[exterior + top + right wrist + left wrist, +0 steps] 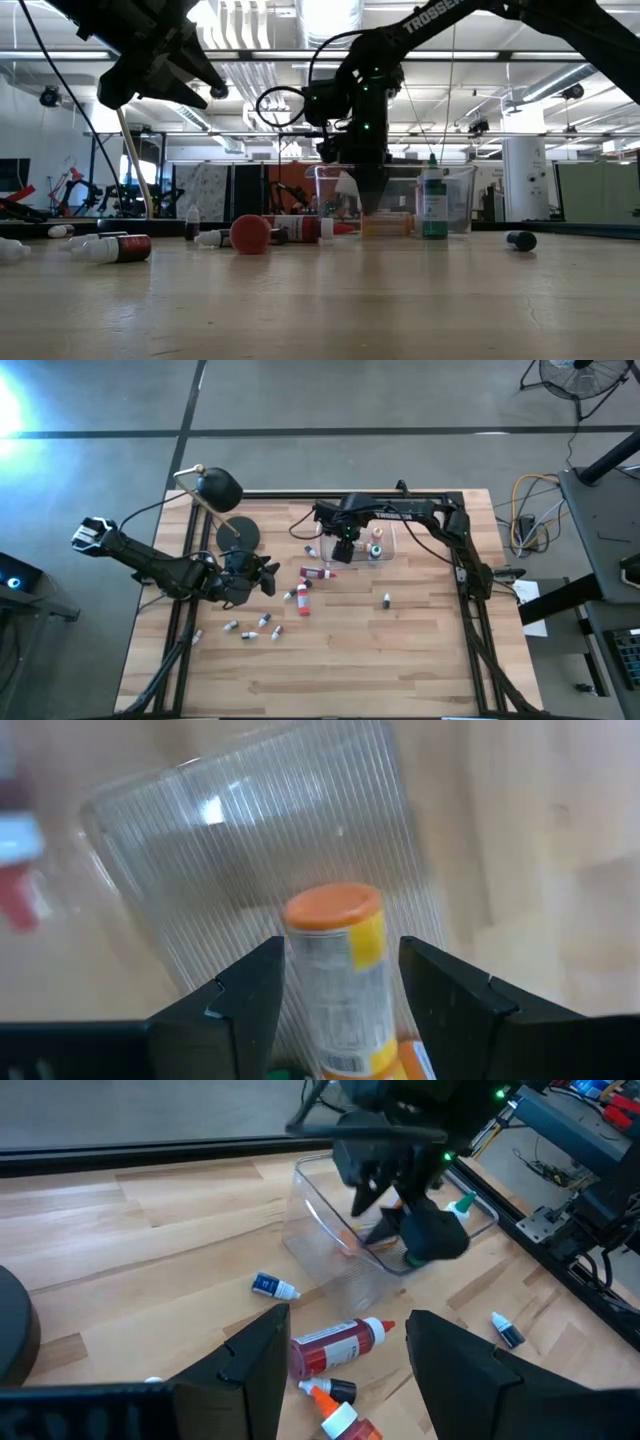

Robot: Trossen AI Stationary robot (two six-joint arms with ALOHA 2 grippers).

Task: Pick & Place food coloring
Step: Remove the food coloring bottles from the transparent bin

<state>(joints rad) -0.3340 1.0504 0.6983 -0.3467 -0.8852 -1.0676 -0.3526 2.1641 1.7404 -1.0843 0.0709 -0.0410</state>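
My right gripper reaches down into the clear tub and is part open over a yellow food coloring bottle with an orange cap. A green-capped bottle stands upright in the tub beside it. Several more food coloring bottles lie on their sides on the wooden table, among them a red one and small ones. My left gripper hangs open above the table to the left of them, its fingers apart with nothing between them. My right gripper has not yet closed on the yellow bottle's body between its two fingers, below the orange cap. The fingers come from above, pointing down, and lie across the bottle. The bottle lies about level, low inside the tub; whether it rests on the tub's floor I cannot tell.
A black desk lamp with a round base stands at the far left of the table. One white-capped dark bottle lies apart, right of the group. Bare wood stretches along the near half of the table.
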